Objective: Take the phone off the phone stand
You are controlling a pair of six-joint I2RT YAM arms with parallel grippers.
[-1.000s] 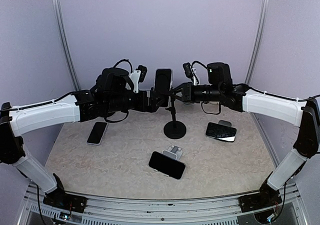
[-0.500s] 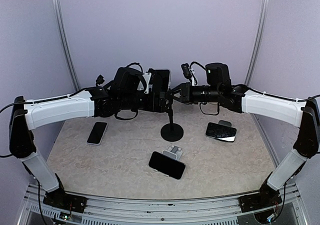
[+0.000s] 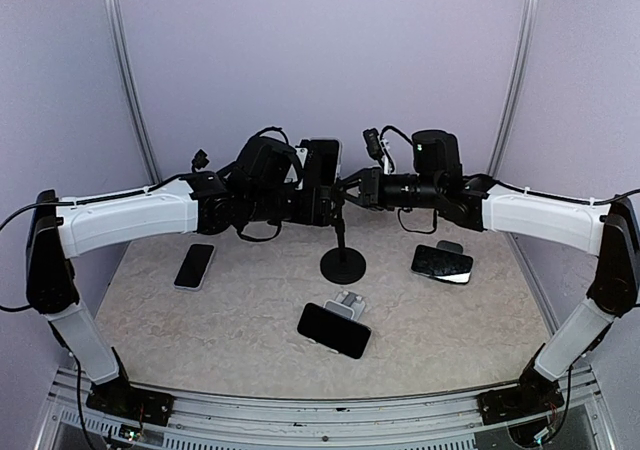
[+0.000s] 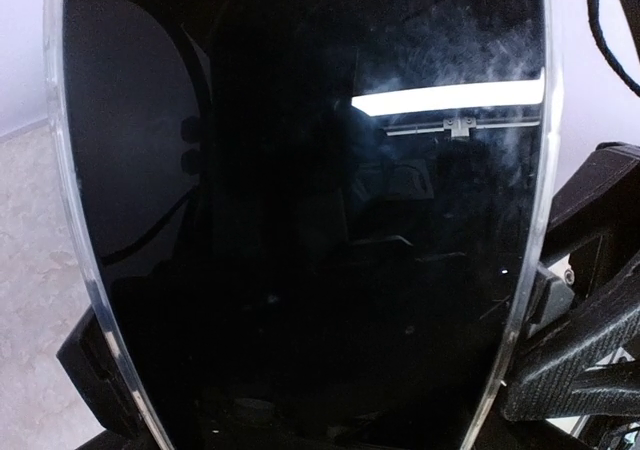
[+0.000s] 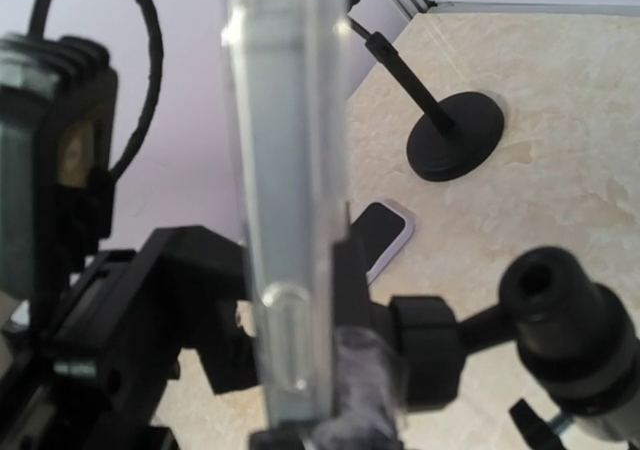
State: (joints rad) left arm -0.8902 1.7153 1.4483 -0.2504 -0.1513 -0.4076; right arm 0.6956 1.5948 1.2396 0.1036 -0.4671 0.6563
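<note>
Four phones are showing in the top view: one upright phone (image 3: 325,160) at the centre of the frame, one flat phone (image 3: 195,266) at the left, one lower phone (image 3: 333,330) at the bottom centre and one right-side phone (image 3: 441,263) at the right

Three stands are showing: one black phone stand (image 3: 342,263) with a round base at the centre, and two small grey ones, the lower grey stand (image 3: 350,299) and the right grey stand (image 3: 451,245)

Two arms are reaching in, the left arm (image 3: 130,220) and the right arm (image 3: 540,215)

One worktop (image 3: 250,310) is carrying everything, and two pale rails are rising behind it, the left rail (image 3: 122,70) and the right rail (image 3: 519,70)
</note>
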